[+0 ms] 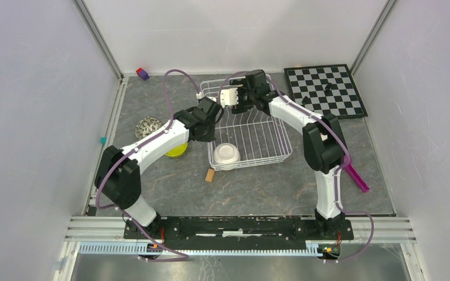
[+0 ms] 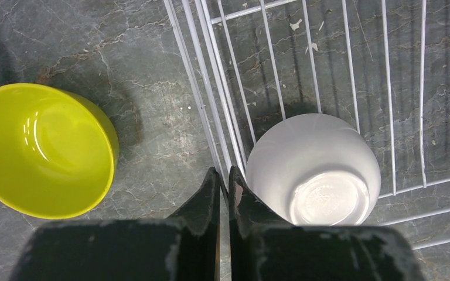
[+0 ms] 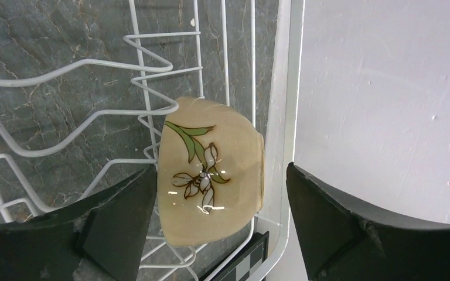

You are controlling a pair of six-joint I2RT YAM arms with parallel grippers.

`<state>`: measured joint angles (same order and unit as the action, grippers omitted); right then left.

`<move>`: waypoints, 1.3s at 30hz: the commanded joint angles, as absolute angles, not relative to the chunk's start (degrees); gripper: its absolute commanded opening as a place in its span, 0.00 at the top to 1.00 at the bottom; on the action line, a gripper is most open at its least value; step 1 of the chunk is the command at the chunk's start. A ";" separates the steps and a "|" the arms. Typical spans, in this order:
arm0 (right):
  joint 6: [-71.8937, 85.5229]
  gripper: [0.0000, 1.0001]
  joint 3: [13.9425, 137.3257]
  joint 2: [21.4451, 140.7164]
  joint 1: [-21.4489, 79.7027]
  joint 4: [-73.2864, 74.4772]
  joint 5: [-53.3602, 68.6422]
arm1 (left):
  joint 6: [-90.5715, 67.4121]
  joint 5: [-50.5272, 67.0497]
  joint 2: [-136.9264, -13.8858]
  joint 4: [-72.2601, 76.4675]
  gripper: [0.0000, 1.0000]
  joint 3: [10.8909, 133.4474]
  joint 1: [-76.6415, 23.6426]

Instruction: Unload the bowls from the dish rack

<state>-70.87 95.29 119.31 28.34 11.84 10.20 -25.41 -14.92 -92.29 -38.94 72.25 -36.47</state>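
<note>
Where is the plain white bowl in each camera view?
Top external: white bowl in the near-left corner of the dish rack.
Left wrist: lower right of centre, just inside the rack's side wall.
Right wrist: not in it.
Shared landmark: the dish rack's white wires.

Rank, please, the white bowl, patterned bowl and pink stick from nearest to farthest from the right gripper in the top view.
1. White bowl, in the rack's near corner.
2. Patterned bowl, left of the rack.
3. Pink stick, far right side.

Glossy glazed lime-green bowl [image 2: 41,149] and beige bowl [image 3: 211,170], smooth white-coated wire dish rack [image 1: 255,137], matt marbled tabletop [image 1: 258,187].
</note>
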 commanded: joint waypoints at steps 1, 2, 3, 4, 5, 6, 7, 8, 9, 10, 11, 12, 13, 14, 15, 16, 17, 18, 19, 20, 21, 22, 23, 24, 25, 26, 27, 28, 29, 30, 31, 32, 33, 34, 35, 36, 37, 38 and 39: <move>-71.68 0.13 97.73 121.19 28.16 8.60 9.13 | -20.50 -12.05 -89.38 -39.08 0.96 72.27 -37.88; -71.62 0.13 97.57 121.46 28.07 7.96 8.63 | -20.48 -12.08 -89.38 -39.08 0.96 72.33 -37.88; -71.47 0.13 97.48 121.65 28.11 7.32 8.03 | -20.48 -12.08 -89.43 -39.16 0.96 72.33 -37.89; -71.64 0.13 97.51 122.01 28.16 7.19 7.70 | -20.48 -12.11 -89.46 -39.12 0.96 72.33 -37.92; -71.94 0.13 97.62 122.25 28.12 7.26 7.56 | -20.46 -12.11 -89.52 -39.09 0.96 72.33 -37.89; -72.16 0.12 97.96 122.59 28.13 7.65 7.35 | -20.47 -12.10 -89.55 -39.06 0.96 72.33 -37.88; -72.29 0.11 98.59 123.02 28.14 8.16 7.21 | -20.48 -12.03 -89.56 -39.19 0.96 72.33 -37.92; -72.34 0.10 99.36 123.57 28.04 9.06 7.13 | -20.48 -12.04 -89.57 -39.10 0.96 72.33 -37.93; -71.92 0.10 100.24 123.95 27.92 9.65 7.05 | -20.48 -12.04 -89.63 -39.14 0.96 72.33 -37.88; -71.52 0.10 100.95 124.45 27.83 10.17 7.23 | -20.45 -11.99 -89.65 -39.13 0.96 72.33 -37.88; -71.35 0.10 101.65 124.83 27.62 10.97 7.96 | -20.48 -11.97 -89.58 -39.18 0.96 72.25 -37.90; -71.05 0.10 102.16 125.16 27.35 11.42 8.49 | -20.48 -11.91 -89.56 -39.05 0.96 72.22 -37.89; -70.42 0.10 102.69 125.52 27.13 11.66 8.84 | -20.48 -11.95 -89.55 -39.10 0.96 72.16 -37.87; -69.97 0.10 103.12 125.83 26.91 11.90 8.90 | -20.43 -12.03 -89.61 -39.11 0.96 72.16 -37.88; -69.18 0.11 103.24 126.24 26.68 11.70 8.62 | -20.39 -12.04 -89.56 -39.18 0.96 72.16 -37.89; -67.41 0.12 103.07 126.61 26.64 10.51 7.20 | -20.35 -12.12 -89.56 -39.10 0.96 72.01 -37.88; -65.64 0.14 102.78 126.91 26.58 9.32 5.56 | -20.43 -12.21 -89.62 -39.04 0.96 71.94 -37.88; -64.52 0.16 103.04 127.28 26.46 9.30 4.92 | -20.48 -12.06 -89.63 -39.03 0.96 71.90 -37.90; -64.16 0.18 103.48 127.60 26.33 10.09 5.56 | -20.48 -12.01 -89.77 -39.03 0.96 71.96 -37.88; -63.55 0.19 103.81 127.78 26.18 10.66 6.37 | -20.42 -11.87 -89.89 -39.16 0.96 71.98 -37.96; -62.79 0.21 104.33 127.88 26.05 11.46 7.75 | -20.48 -11.68 -90.04 -39.13 0.96 71.98 -37.93; -61.89 0.25 104.68 127.85 25.87 11.66 9.15 | -20.48 -11.62 -90.09 -39.13 0.96 71.98 -37.84; -61.03 0.30 104.73 127.65 25.68 11.64 10.24 | -20.48 -11.55 -90.23 -39.18 0.96 71.98 -37.86; -60.22 0.34 104.69 127.26 25.53 11.64 11.02 | -20.48 -11.62 -90.26 -39.13 0.96 71.98 -37.86; -59.61 0.38 104.61 126.91 25.37 11.50 12.05 | -20.48 -11.69 -90.30 -39.17 0.96 71.98 -37.88; -59.36 0.41 104.48 126.32 25.36 11.52 12.93 | -20.48 -11.64 -90.28 -39.15 0.96 71.98 -37.88; -59.21 0.44 104.17 125.70 25.39 11.45 13.71 | -20.39 -11.74 -90.33 -39.12 0.96 72.03 -37.97; -59.11 0.49 103.74 124.76 25.38 10.90 14.00 | -20.39 -11.86 -90.42 -39.18 0.96 72.03 -37.88; -58.70 0.56 103.00 123.68 25.39 9.76 13.78 | -20.38 -11.84 -90.36 -39.14 0.96 71.98 -37.93; -58.24 0.62 102.17 122.63 25.36 8.53 13.07 | -20.39 -11.80 -90.40 -39.18 0.96 71.98 -37.93; -57.86 0.66 101.22 121.06 25.39 6.75 12.10 | -20.39 -11.77 -90.52 -39.14 0.96 71.99 -37.94; -57.63 0.67 100.30 119.88 25.40 5.32 11.22 | -20.35 -11.72 -90.52 -39.17 0.96 71.98 -37.88; -57.35 0.68 99.11 118.41 25.38 3.45 10.41 | -20.43 -11.65 -90.48 -39.14 0.96 71.98 -37.89; -57.08 0.71 97.79 116.93 25.37 1.41 9.20 | -20.44 -11.70 -90.43 -39.16 0.96 71.99 -37.93; -56.74 0.72 96.58 115.67 25.33 -0.65 7.89 | -20.45 -11.73 -90.42 -39.14 0.96 71.98 -37.95; -56.17 0.74 95.00 114.20 25.33 -3.26 6.13 | -20.48 -11.81 -90.30 -39.18 0.96 71.98 -37.93; -55.92 0.76 93.87 112.91 25.38 -4.69 4.99 | -20.48 -11.91 -90.33 -39.18 0.96 71.98 -37.84; -55.79 0.76 92.49 111.46 25.36 -5.97 4.55 | -20.46 -11.94 -90.34 -39.15 0.96 71.98 -37.89; -55.66 0.77 91.30 110.45 25.40 -7.06 3.79 | -20.48 -12.03 -90.26 -39.13 0.96 71.98 -37.88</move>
<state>-57.06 93.56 120.11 25.52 6.70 8.19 -25.26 -14.59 -92.18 -38.89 72.03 -36.56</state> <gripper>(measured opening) 0.746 0.071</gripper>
